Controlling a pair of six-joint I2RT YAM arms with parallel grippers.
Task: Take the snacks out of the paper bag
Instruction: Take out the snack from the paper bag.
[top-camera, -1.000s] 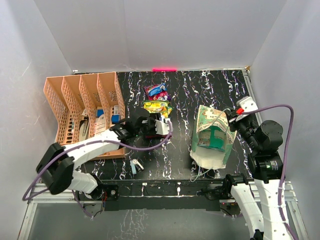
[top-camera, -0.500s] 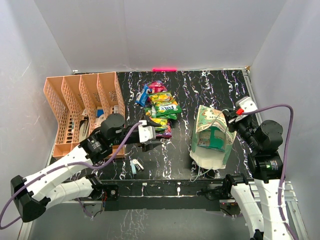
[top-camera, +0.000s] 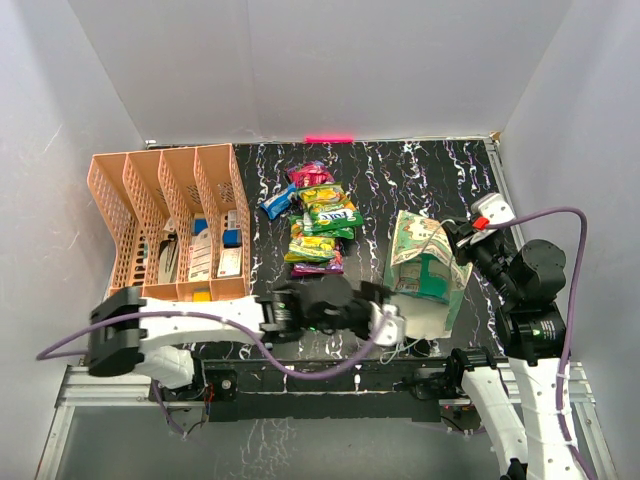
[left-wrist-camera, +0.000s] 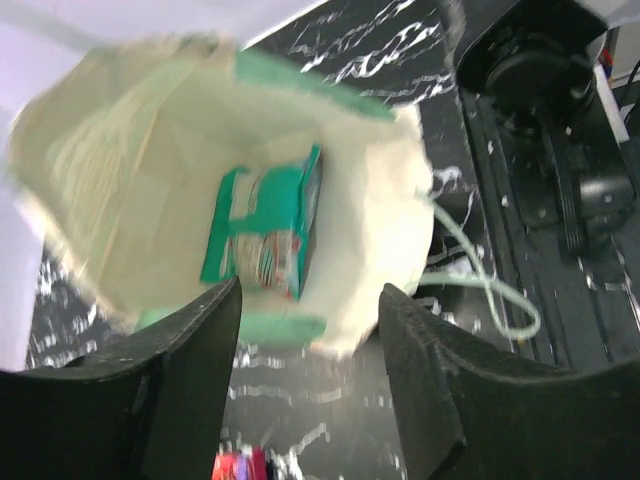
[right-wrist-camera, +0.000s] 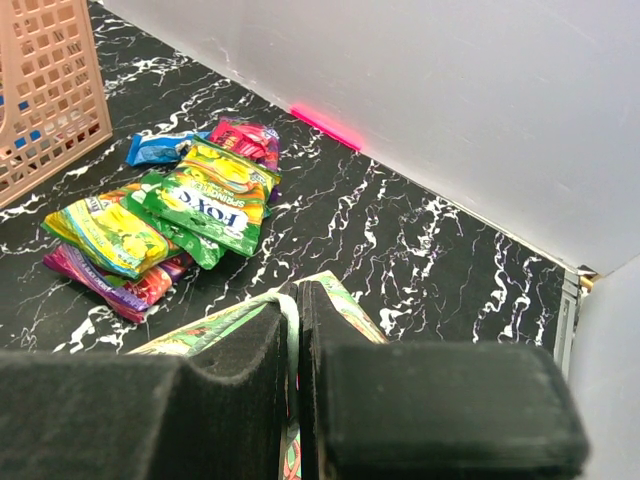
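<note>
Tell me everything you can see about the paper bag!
The paper bag is cream paper with green printed pictures and thin white string handles. It sits crumpled on the right side of the black marbled table, its mouth gaping toward the open left end effector. The right end effector is shut on one of its handles. One teal packet lies inside.

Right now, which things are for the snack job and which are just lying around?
For the job:
paper bag
teal packet inside it
pile of snacks already out on the table
left gripper, open at the bag's mouth
right gripper, pinching the bag's handle

Just lying about:
orange tray with its bits
pink strip at the table's back edge
</note>
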